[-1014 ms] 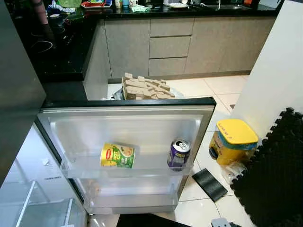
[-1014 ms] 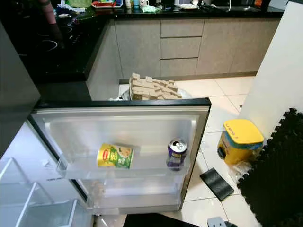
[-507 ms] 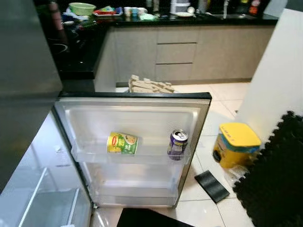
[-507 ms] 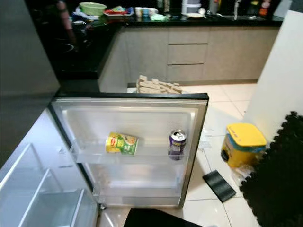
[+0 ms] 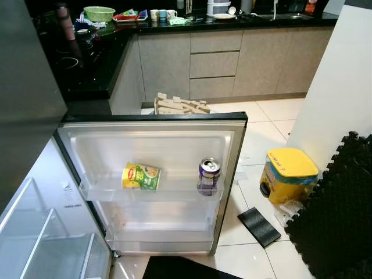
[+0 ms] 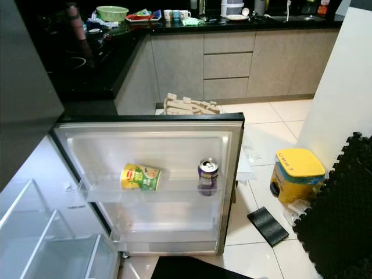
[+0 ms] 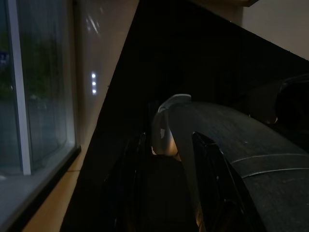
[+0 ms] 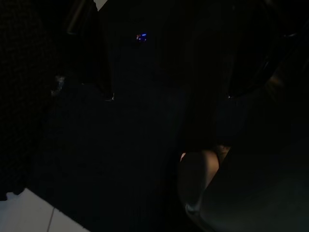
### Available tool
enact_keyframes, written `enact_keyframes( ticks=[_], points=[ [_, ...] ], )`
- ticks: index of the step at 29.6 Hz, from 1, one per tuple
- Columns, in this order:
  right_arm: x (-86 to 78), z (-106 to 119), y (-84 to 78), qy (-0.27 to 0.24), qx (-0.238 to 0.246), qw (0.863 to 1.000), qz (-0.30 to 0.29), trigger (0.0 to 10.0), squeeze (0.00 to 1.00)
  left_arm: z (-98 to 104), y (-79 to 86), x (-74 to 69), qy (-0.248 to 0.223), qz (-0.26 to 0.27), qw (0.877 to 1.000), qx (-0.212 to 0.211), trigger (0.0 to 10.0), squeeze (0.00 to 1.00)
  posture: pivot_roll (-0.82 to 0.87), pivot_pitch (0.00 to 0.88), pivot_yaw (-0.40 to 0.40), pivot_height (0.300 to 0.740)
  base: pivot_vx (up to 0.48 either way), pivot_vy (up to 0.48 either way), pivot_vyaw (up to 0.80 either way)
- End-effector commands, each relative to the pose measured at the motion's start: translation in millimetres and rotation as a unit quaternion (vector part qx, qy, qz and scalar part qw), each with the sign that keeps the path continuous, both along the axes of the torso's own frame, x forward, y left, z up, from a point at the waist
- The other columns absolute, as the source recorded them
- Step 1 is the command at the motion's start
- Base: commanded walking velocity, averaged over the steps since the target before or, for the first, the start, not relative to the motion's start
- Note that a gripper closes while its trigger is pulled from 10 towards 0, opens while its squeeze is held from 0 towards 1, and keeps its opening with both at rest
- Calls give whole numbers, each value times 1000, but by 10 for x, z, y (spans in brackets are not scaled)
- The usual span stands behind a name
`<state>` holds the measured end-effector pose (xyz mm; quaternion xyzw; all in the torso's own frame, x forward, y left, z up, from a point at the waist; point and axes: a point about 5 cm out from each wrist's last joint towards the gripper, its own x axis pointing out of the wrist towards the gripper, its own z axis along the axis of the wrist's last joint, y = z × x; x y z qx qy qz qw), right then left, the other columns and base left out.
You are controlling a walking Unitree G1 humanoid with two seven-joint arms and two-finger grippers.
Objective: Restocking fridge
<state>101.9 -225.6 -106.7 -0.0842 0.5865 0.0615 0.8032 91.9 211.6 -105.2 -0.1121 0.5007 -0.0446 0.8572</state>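
Fridge door (image 5: 174,145): swung open toward the camera, white moulded plastic liner, dark frame along its top edge, clear plastic rails fronting two shelves.

Upper door shelf (image 5: 151,190): holds two items, well apart.
- Yellow-and-green can (image 5: 141,176): cylindrical, printed label, lying on its side toward the shelf's left half.
- Purple can (image 5: 208,176): metal, upright, silver top with pull tab, near the right end of the shelf.

Lower door shelf (image 5: 160,232): seen through clear plastic; contents too faint to tell.

Fridge interior (image 5: 40,244): at lower left, clear shelves and drawers, cut off by the frame edge.

Yellow tub (image 5: 288,174): squat plastic container with a yellow lid, standing on the pale glossy tiled floor (image 5: 256,128) to the right of the door. Flat black pad (image 5: 260,226) lies on the tiles beside it. Black foam mat (image 5: 337,215), interlocking toothed edge, at far right, partly cut off.

Stack of beige blocks (image 5: 179,106): rough, rectangular, half hidden behind the door's top edge.

Kitchen counter (image 5: 174,20): glossy black top over flat grey cabinet fronts; green bowl (image 5: 99,13) and small crockery on it, too small to identify.

Wrist views: very dark. Whether either pincer is spread or pressed together cannot be told, nor whether it holds anything.
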Motion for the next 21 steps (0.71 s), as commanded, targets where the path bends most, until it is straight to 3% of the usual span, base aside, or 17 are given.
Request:
enact_keyframes(
  ticks=[1, 4, 21],
  points=[
    [31, 3, 22, -3, 4, 1000, 3, 10000, 0, -3, -24, 5, 1, -13, 1000, 0, 10000, 0, -57, 0, 6, 740, 0, 0, 0],
    [31, 3, 22, -2, 4, 1000, 4, 10000, 0, -4, -24, 2, 4, -15, 1000, -1, 10000, 0, -55, 0, 7, 740, 0, 0, 0],
    [28, 1, 30, 1, 5, 1000, 10, 10000, 0, -12, -40, -31, 10, -12, 1000, -16, 10000, 0, -53, 0, 3, 740, 0, -480, 0]
  ],
)
